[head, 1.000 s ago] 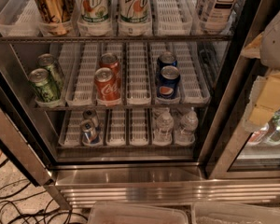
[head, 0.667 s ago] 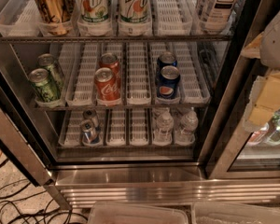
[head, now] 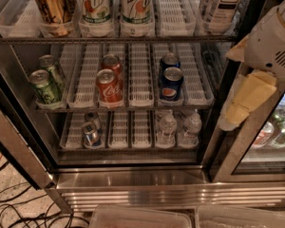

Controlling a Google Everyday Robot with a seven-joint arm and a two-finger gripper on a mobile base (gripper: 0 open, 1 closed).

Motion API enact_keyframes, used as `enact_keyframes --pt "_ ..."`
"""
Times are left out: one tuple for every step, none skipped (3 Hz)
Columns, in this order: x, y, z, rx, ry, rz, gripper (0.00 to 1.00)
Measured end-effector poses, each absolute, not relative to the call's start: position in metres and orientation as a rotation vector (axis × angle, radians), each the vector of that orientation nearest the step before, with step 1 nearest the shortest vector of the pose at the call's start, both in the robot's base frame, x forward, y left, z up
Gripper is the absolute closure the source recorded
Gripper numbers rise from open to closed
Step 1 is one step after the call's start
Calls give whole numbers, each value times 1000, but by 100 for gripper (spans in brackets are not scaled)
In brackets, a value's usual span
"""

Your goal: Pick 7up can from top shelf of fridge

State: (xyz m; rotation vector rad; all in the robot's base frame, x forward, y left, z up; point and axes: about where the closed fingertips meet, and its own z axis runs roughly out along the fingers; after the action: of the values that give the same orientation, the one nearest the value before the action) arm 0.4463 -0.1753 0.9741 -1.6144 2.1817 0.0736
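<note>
Two 7up cans (head: 96,4) (head: 136,4) stand side by side in the white lane trays of the top shelf (head: 172,14), their tops cut off by the upper edge of the view. A bronze-gold can (head: 51,6) stands to their left. The fridge (head: 133,180) shows its dark interior, with its glass door open at the right. My gripper (head: 240,106), white with pale yellow parts, hangs at the right in front of the fridge's door frame, well to the right of and lower than the 7up cans, holding nothing.
A tea bottle (head: 224,4) stands at the top shelf's right. The middle rack holds green cans (head: 45,85), red cans (head: 108,82) and blue cans (head: 171,80). The bottom rack holds small cans (head: 91,129) and bottles (head: 167,127). Cables (head: 19,208) lie on the floor at the left.
</note>
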Motion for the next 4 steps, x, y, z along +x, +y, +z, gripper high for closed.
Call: enact_keyframes --pt "440 -136 978 -1456 2121 255 0" --pt "429 -95 977 -1273 2062 411 0" --pt "414 -58 953 -1169 1987 508 0" --pt "417 -47 949 -1108 1943 532 0"
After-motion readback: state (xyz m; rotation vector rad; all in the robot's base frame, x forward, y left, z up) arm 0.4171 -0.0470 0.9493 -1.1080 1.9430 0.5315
